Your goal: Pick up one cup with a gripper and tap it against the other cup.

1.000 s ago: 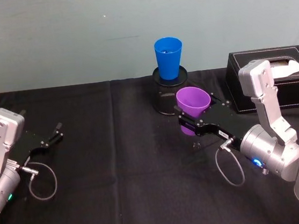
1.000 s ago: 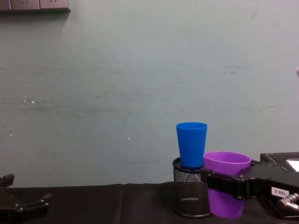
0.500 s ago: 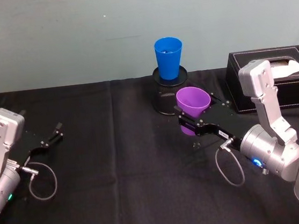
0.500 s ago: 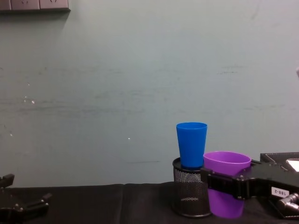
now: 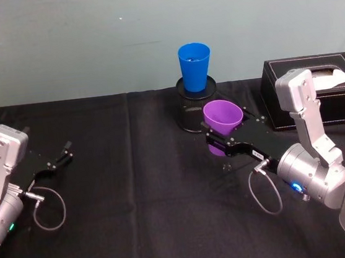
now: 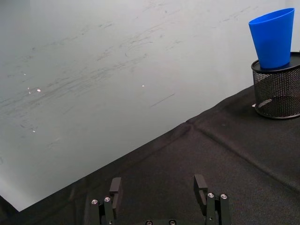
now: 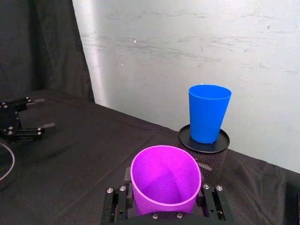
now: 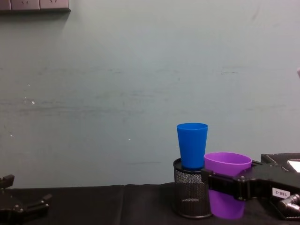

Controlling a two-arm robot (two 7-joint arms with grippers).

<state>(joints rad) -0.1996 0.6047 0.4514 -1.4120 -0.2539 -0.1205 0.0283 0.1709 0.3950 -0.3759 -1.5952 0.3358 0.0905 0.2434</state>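
Observation:
The purple cup (image 5: 223,117) (image 8: 226,168) (image 7: 164,178) stands upright between the fingers of my right gripper (image 5: 222,139) (image 8: 224,183), which is shut on it a little below the rim. The blue cup (image 5: 194,66) (image 8: 192,144) (image 7: 207,112) (image 6: 273,37) sits on top of a black mesh pen holder (image 5: 190,111) (image 8: 190,197) just behind and to the left of the purple one; a small gap shows between the two cups. My left gripper (image 5: 60,156) (image 6: 157,187) rests open at the far left of the table, holding nothing.
A black tissue box (image 5: 317,87) stands at the back right, close behind my right arm. The black cloth (image 5: 136,189) covers the table, and a pale green wall (image 8: 140,84) rises right behind the pen holder.

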